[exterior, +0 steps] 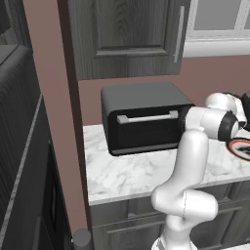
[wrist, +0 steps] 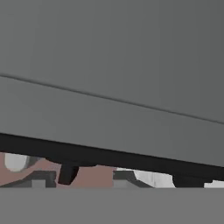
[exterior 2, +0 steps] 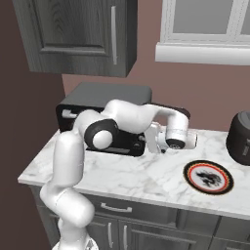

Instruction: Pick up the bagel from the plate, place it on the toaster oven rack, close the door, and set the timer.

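Observation:
The dark grey toaster oven (exterior: 141,97) stands on the marble counter against the wall. Its black door (exterior: 146,133) is shut, with the silver bar handle (exterior: 146,117) along the top edge. The rack and the bagel are hidden. To the right on the counter lies the plate (exterior 2: 208,177), with its orange-red rim and nothing on it; its edge (exterior: 242,147) also shows past the arm. My gripper (exterior 2: 145,142) sits at the oven's front right corner, pointing left at it. In the hand view a grey oven wall (wrist: 112,65) fills the picture from very close, and the fingers show at the bottom, apart.
A dark round appliance (exterior 2: 240,139) stands at the counter's far right. A wall cabinet (exterior 2: 78,34) hangs above the oven, and a window sill (exterior 2: 202,52) is to its right. A tall dark unit (exterior: 19,146) flanks the counter's left end.

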{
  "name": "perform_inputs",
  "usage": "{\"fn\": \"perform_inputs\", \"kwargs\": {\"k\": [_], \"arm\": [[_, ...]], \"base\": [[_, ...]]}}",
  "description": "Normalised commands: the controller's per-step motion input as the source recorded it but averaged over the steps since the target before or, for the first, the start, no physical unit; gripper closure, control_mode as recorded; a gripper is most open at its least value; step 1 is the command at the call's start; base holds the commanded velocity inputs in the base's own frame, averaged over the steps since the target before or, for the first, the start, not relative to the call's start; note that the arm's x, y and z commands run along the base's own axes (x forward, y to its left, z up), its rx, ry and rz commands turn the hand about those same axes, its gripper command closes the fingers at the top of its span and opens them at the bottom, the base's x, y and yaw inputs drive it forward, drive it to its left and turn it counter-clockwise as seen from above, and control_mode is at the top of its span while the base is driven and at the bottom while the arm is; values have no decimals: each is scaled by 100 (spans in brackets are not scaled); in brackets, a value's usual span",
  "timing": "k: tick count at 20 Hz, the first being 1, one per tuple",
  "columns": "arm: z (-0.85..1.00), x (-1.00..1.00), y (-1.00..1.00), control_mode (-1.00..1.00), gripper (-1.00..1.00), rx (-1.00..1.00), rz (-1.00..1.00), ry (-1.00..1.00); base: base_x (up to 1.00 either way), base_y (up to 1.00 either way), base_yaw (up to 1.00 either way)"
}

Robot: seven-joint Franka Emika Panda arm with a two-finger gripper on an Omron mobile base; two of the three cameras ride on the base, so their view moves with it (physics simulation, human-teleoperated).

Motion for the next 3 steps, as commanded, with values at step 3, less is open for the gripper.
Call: {"fn": "perform_inputs", "kwargs": {"k": [3], "arm": [[-40,0,0,-100,100,0,-14,0]], "base": [[0,0,0]]}}
